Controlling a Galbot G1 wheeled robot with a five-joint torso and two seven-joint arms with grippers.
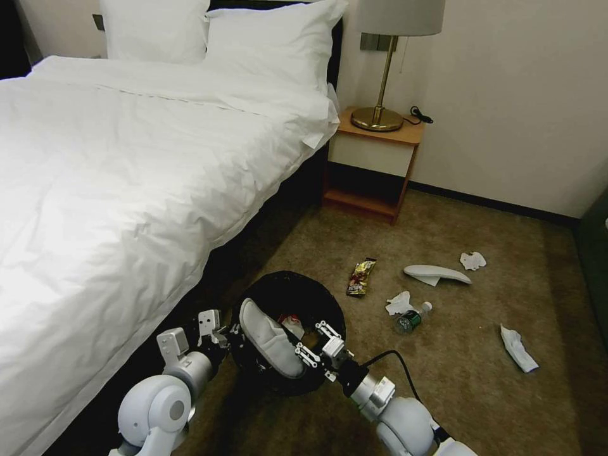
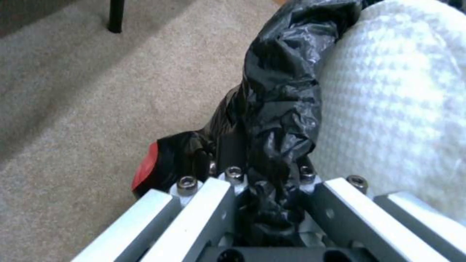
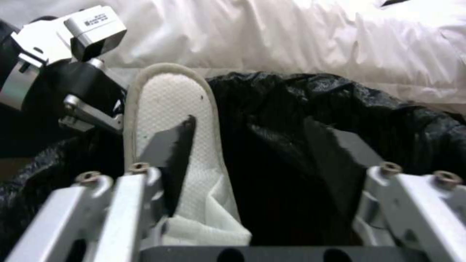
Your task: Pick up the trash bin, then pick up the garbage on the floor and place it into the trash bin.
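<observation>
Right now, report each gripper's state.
Left gripper: shut on the black-bagged round trash bin's rim.
Right gripper: open over the white fabric slipper.

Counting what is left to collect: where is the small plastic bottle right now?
In the head view the small clear plastic bottle lies on the carpet right of the black-lined bin, beside a crumpled white tissue.

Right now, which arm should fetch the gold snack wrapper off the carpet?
Probably right: the right claw is open at the black-bagged round bin, nearer the gold snack wrapper; the left claw grips the bin's rim.
</observation>
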